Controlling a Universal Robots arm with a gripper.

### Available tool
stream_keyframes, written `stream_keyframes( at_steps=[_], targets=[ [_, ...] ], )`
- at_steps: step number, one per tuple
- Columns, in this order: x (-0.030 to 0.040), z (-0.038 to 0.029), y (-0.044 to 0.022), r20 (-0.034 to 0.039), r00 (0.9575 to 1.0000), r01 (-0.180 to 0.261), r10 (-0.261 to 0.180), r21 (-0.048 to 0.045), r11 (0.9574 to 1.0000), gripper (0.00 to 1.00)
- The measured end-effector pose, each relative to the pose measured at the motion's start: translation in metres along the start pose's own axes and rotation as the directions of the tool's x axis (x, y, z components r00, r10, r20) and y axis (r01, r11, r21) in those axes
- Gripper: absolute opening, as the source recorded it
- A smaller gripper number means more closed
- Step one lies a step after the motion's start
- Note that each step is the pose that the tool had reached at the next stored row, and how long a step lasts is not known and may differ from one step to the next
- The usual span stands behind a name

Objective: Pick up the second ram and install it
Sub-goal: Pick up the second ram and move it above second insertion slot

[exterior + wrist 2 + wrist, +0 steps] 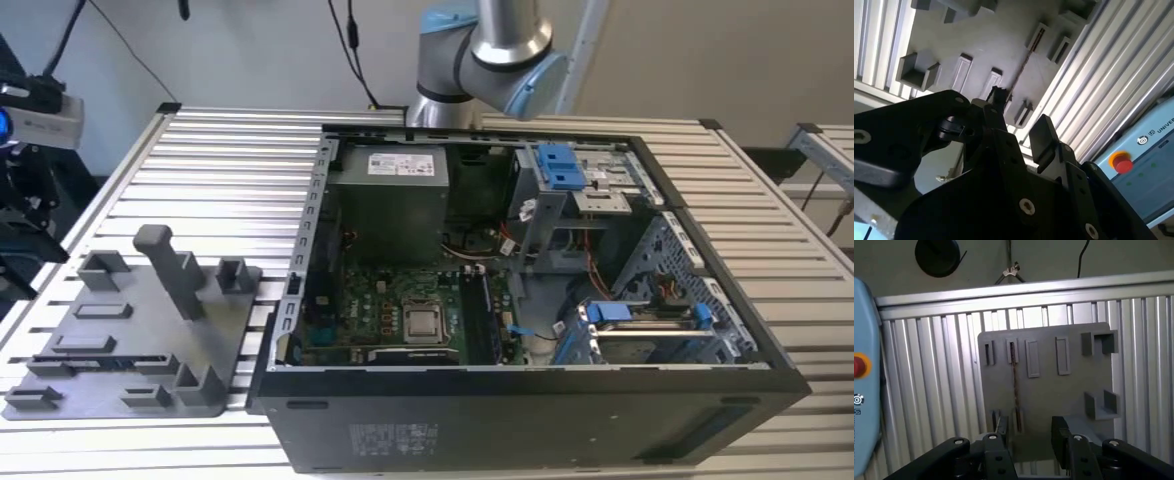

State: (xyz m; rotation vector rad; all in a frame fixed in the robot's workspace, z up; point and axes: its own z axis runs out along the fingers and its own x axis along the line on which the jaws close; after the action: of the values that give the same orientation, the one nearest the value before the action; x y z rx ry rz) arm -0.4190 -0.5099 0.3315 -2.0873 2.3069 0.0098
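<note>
The second ram [1015,385] stands on its thin edge in slots of the grey fixture plate [1049,390], which lies on the ribbed table [929,390]. The gripper [1030,429] hangs over the plate, its fingers apart and nothing between them; one finger [1001,426] is near the ram's end.

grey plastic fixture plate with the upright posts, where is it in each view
Exterior view: the grey plastic fixture plate lies at the exterior view's left, beside the open black computer case.
First wrist view: the plate lies flat just beyond the open gripper.
Second wrist view: the plate lies beyond the gripper.
Shared landmark: the ribbed silver table under the plate.
</note>
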Motion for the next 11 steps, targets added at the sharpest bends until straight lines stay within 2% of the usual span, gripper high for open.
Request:
stream_keyframes(
  at_steps=[6,11],
  targets=[
    [0.0004,0.0014,-0.0001,0.0002,1.0000,0.006,-0.006,-0.0002,1.0000,0.48],
    [0.0012,0.0098,0.0001,0.0001,0.9999,0.012,-0.012,-0.0009,0.9999,0.48]
  ],
)
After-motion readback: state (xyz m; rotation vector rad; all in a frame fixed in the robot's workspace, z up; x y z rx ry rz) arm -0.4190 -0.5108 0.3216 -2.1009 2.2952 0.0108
